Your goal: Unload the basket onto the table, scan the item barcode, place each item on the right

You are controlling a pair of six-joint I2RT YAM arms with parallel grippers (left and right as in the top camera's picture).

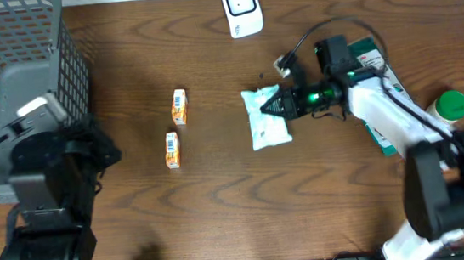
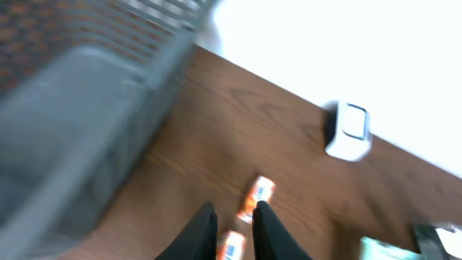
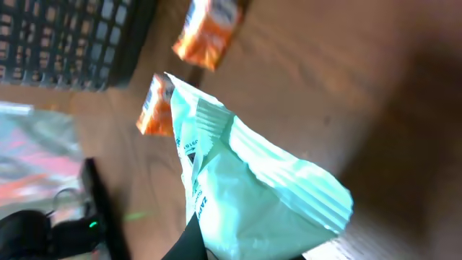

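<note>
Mint-green crinkled plastic pouch (image 1: 263, 120) lies just right of the middle of the overhead frame, below the small white rounded scanner (image 1: 241, 6) that stands at the top edge, apart from it. My right tool (image 1: 279, 104) comes in from the right and is clamped together on the pouch's upper right corner. From overhead I cannot tell whether the pouch rests on the brown wooden surface (image 1: 222, 208) or hangs just above it. In my right wrist view the pouch fills the lower middle of the frame, tilted, with its ribbed sealed edge toward the lower right and dark print along its left side. The print is too small for me to read.

Two small orange cartons lie left of the pouch, well apart from it. The upper carton (image 1: 179, 106) is above the lower carton (image 1: 172, 149), and the two do not touch.

My left tool (image 2: 237, 231) hangs at the left of the overhead frame, beside the grey mesh basket (image 1: 4, 66) in the upper left corner. In the blurred left wrist view its two dark fingers stand slightly apart with nothing between them.

A white bottle with a green lid (image 1: 451, 105) stands near the right edge. A flat green and white box (image 1: 367, 49) lies partly under my right arm.
</note>
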